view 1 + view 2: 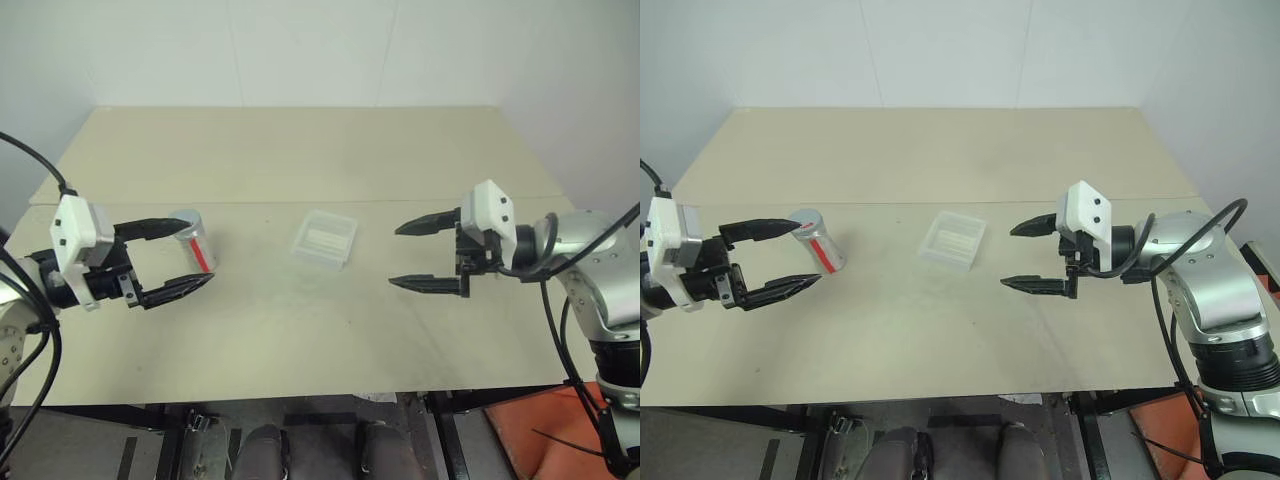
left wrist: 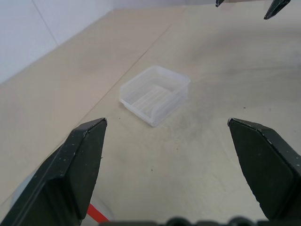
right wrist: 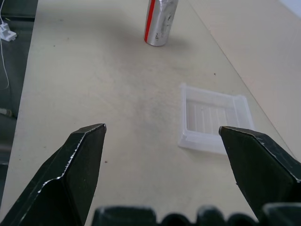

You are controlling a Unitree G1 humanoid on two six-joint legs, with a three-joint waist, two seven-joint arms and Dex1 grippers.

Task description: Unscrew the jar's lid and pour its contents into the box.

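The silvery jar (image 1: 194, 243) with its red stripe stands upright on the table at the left, and its grey lid (image 1: 183, 216) is on top. Its contents are hidden inside. My left gripper (image 1: 807, 252) hovers open right beside the jar, its fingertips level with it and apart from it. In the left wrist view a bit of the jar (image 2: 96, 214) peeks out under one finger. The clear box (image 1: 325, 238) lies empty at the table's middle. My right gripper (image 1: 394, 256) hangs open to the right of the box, pointing toward it, with nothing between its fingers.
A seam (image 1: 420, 200) crosses the beige table behind the box. The table's front edge (image 1: 300, 395) runs close below both arms. A white wall stands behind the table. An orange object (image 1: 545, 440) sits on the floor at the lower right.
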